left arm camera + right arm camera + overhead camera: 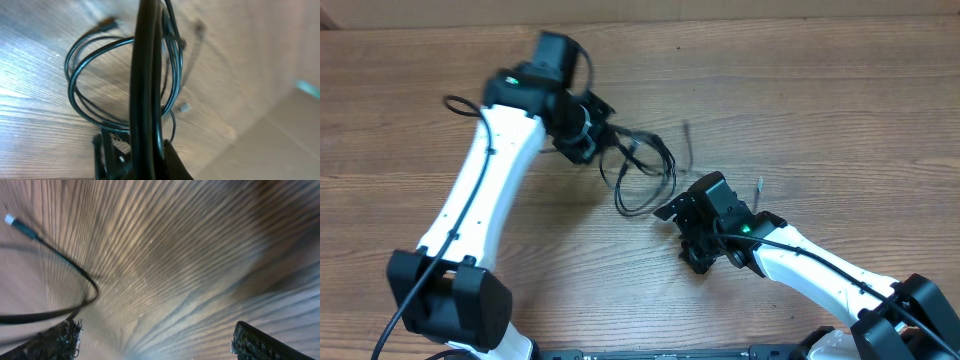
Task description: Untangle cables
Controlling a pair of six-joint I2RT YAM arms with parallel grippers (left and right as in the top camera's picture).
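Grips a thick dark run of the cables [145,75] in the left claw [146,150], fingers [112,155] pinched in close on it. Blurs that run straight up the middle of the left wrist view, so can't tell how many strands sit in the pinch. Shows the rest of the cables as loose overlapping loops hanging above the wood table [820,100] just past the claw, with a small silvery plug [185,106] at the loops' edge and a darker plug [111,23] on the far side. Holds the right claw [156,327] wide apart, nothing between its fingers [55,340], over bare wood. Catches one black strand curving past the left finger in the right wrist view, ending in a pale-tipped plug [10,219]; can't tell if strand and finger touch. From overhead, places the loops between the two claws, right against the left one, near but apart from the right one
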